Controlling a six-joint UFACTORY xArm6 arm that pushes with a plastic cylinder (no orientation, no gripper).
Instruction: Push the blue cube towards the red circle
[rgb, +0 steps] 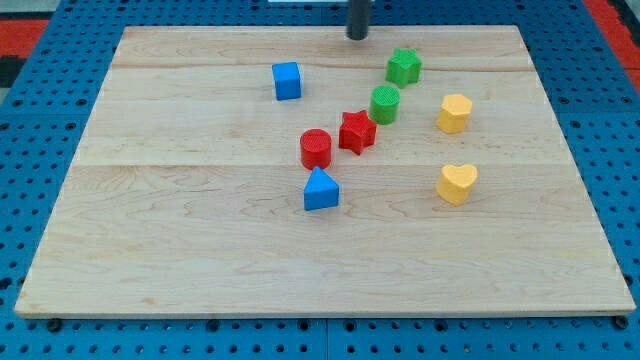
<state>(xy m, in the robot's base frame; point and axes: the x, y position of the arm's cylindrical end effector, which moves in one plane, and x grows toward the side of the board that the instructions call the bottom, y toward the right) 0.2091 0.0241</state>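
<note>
So there are seven blocks on the wooden worktop (200, 270): two blue, two red, two green... wait, plus two yellow, so eight total. Let me list them properly.

Blues: a blue cube (287, 81) sitting up toward the view's top left of the cluster, and a blue triangle (321, 189) lower down near the middle. Reds: a red circle (316, 148), really a short cylinder, and a red star (357, 131) just beside it at about 2 o'clock, close enough that I can't tell if they touch. Greens: a green cylinder (385, 103) just at 1 o'clock from the star, and a green star (404, 66) a bit further along the same line. Yellows: a yellow hexagon-ish block (454, 113) and a yellow heart (457, 183), both off on the view's right, the heart at 6 o'clock from the other.

The blue cube stands alone, apart from everything. The red circle lies at roughly 5 o'clock from it, with bare wood between them. The blue triangle sits right under the red circle at 6 o'clock, nearly touching.

My tip (357, 37) is at the view's top edge of the worktop, at about 2 o'clock from the blue cube and well apart from it, closest to the green star. No jaws on this rig, just the dark rod, so nothing is being held.
</note>
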